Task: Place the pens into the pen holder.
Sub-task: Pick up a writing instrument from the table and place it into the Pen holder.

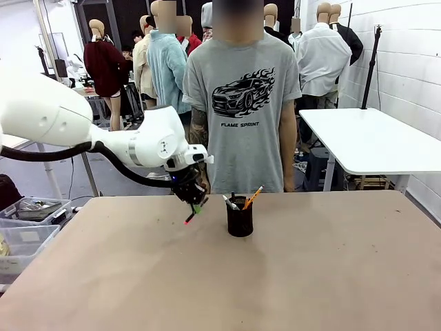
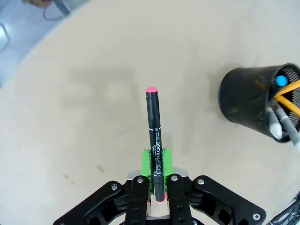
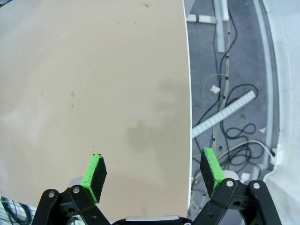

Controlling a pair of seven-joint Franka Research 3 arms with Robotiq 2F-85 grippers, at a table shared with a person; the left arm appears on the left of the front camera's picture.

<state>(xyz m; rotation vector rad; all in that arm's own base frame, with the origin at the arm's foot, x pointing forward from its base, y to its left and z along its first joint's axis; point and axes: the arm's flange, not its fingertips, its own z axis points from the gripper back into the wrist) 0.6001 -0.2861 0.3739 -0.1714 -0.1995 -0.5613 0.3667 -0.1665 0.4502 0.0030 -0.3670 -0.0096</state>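
Now my left pincer is clamped on the black pen with the red-pink end, held clear above the tabletop with the pink end pointing down and away. Just beside it, toward the person, stands the pen holder, upright, with the yellow-orange pencil and the dark pen with the pale tip leaning inside (at least three things in, I judge). Left to do: carry this last pen over the rim and drop it. My right pincer hangs wide and empty near the tabletop's edge.
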